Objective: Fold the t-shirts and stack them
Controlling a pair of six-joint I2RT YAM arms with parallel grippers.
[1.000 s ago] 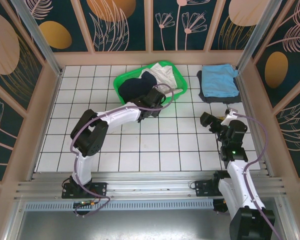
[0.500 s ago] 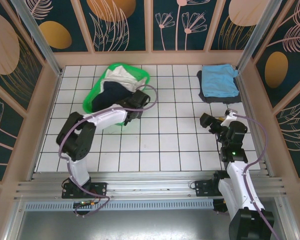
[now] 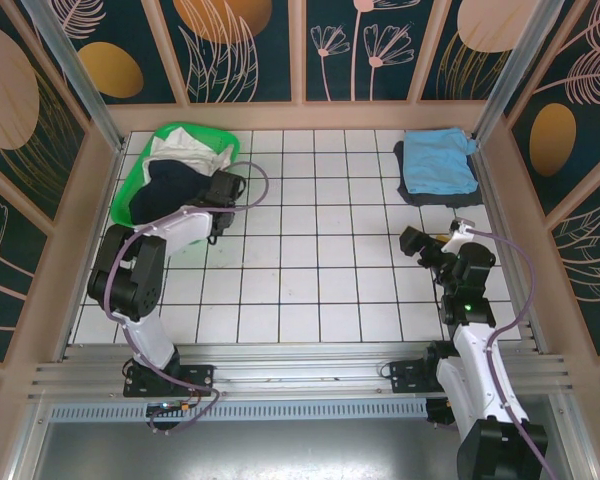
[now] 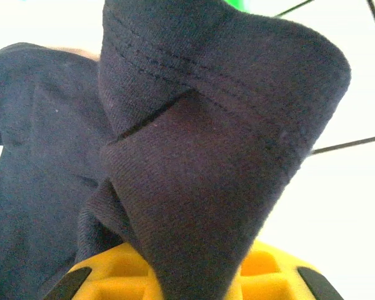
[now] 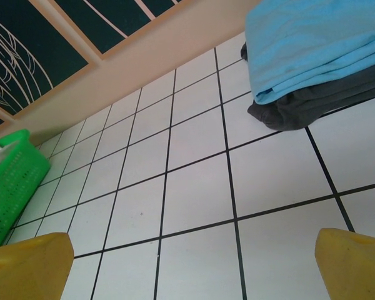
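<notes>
A: Starting far left: basket (image 3: 128,195) in the back-left corner, navy shirt (image 3: 175,185) and white shirt (image 3: 185,152) heaped inside, both unfolded.

B: Left gripper (image 3: 223,190) right at the basket's near rim. Seen from the wrist, clenched on a bunched fold of the navy shirt, cloth coming straight up out of the yellow fingers (image 4: 262,269).

A: So nothing clear of the basket yet. Looks like it's dragging the basket to the left.

B: Moving right: bare tiles (image 3: 320,270) across the middle, plenty of room for folding. Right gripper (image 3: 412,240) low over them, well apart from any cloth, spread wide, grasping nothing, fingers (image 5: 31,262) at either bottom corner of its wrist view.

A: Far right: blue shirt (image 3: 438,162) folded flat on a folded grey shirt (image 5: 300,106), near the back-right corner.

B: Two stacked, two still to fold, by the look of it. Roughly halfway.

A: Any labels, any writing?

B: None readable. Only a double row of stitching on the navy hem, no tag, no print on the blue shirt.
</notes>
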